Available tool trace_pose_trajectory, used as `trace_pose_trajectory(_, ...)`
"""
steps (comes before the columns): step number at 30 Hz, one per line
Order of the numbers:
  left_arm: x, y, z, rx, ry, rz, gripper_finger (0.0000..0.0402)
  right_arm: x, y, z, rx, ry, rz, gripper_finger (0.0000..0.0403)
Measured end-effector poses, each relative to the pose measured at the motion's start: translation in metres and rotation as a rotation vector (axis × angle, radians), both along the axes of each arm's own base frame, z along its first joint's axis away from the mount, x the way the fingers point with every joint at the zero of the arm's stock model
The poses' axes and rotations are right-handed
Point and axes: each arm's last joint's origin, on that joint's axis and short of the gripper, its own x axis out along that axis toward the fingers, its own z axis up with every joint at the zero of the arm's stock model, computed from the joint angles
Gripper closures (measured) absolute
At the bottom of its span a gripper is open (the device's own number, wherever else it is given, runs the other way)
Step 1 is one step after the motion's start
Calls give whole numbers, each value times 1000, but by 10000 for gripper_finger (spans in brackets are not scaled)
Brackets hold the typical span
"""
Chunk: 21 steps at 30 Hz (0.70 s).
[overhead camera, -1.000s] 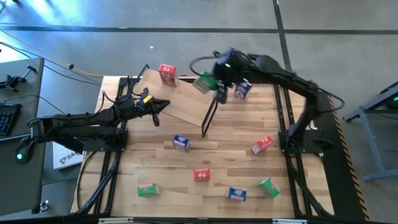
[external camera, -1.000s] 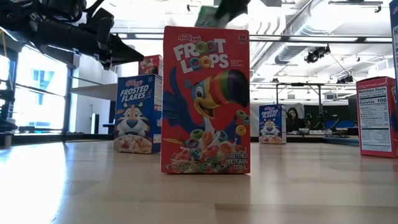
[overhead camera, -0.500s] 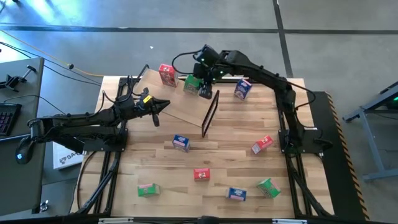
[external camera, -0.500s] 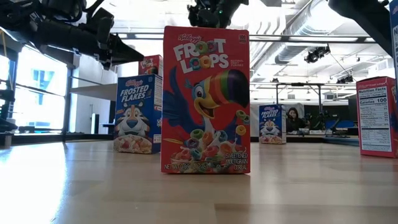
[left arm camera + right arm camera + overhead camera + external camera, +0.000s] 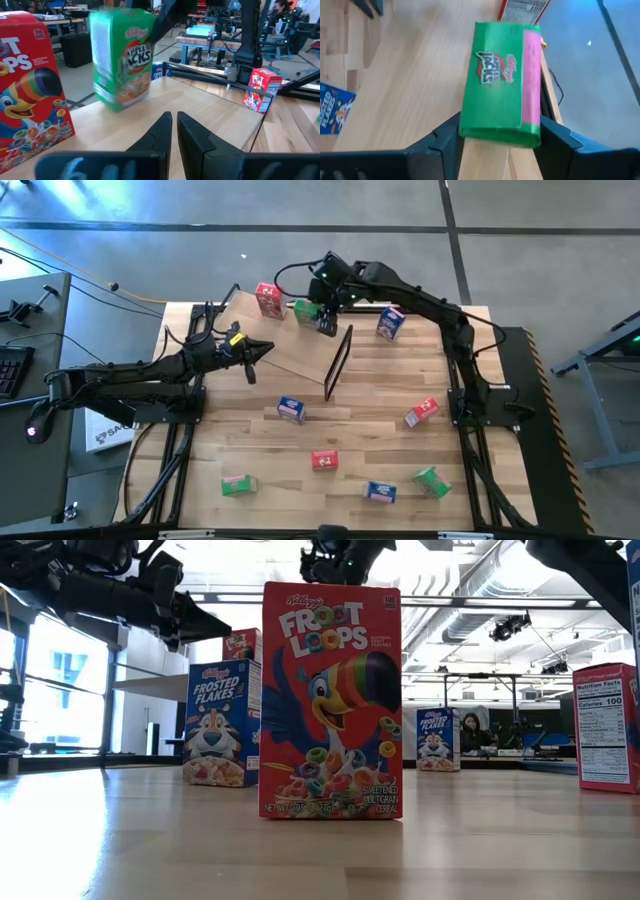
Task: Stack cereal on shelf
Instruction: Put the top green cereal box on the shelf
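The shelf, a tilted plywood board with a black frame end, stands at the table's far left. A red cereal box stands upright on it. Beside it is a green cereal box, with my right gripper shut on it. My left gripper hovers shut and level over the shelf's near edge, its fingers pointing past the two boxes and touching nothing. My right gripper pinches the green box between its two fingers, on two opposite sides at the end nearest the wrist. The fingers slant down from the table's far right. In the left wrist view the box leans a little, its lower end on the shelf board.
Several more boxes lie scattered on the slatted tabletop: blue, blue, red, red, green, blue, green. A red box fills the low view's middle.
My right gripper has carried the green box toward the table's left edge and down, from beside the black frame end onto the shelf next to the red box. It has barely moved over the last half second.
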Motion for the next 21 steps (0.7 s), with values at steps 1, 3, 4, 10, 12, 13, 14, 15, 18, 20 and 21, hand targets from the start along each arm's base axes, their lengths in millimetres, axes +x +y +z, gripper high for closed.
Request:
trace_pose_trajectory(1,0,0,0,0,-1,-1,383,0,0,0,-1,-3,1,208)
trace_pose_trajectory(3,0,0,0,-1,-1,-9,383,2,1,-1,-2,-3,2,194)
trace_pose_trajectory(4,0,0,0,-1,-2,-16,383,2,0,-1,-9,-2,-3,187)
trace_pose_trajectory(10,0,-1,0,-2,-3,-25,383,6,3,2,-73,-23,-29,162)
trace_pose_trajectory(12,0,-1,0,-2,-3,-25,383,5,6,6,-112,-18,-35,162)
trace_pose_trajectory(13,0,-1,0,-2,-3,-25,383,3,8,9,-132,-18,-36,162)
trace_pose_trajectory(14,0,-1,0,-2,-3,-25,383,2,11,13,-154,-24,-36,162)
trace_pose_trajectory(15,0,-1,0,-2,-3,-25,383,0,14,19,-173,-34,-30,162)
trace_pose_trajectory(18,0,-1,0,-1,-3,-25,383,-7,27,34,-221,-51,-13,163)
trace_pose_trajectory(20,0,-1,0,-1,-3,-25,383,-14,37,43,-250,-42,-6,167)
trace_pose_trajectory(21,0,-1,0,-1,-3,-25,383,-18,42,48,-256,-33,-4,172)
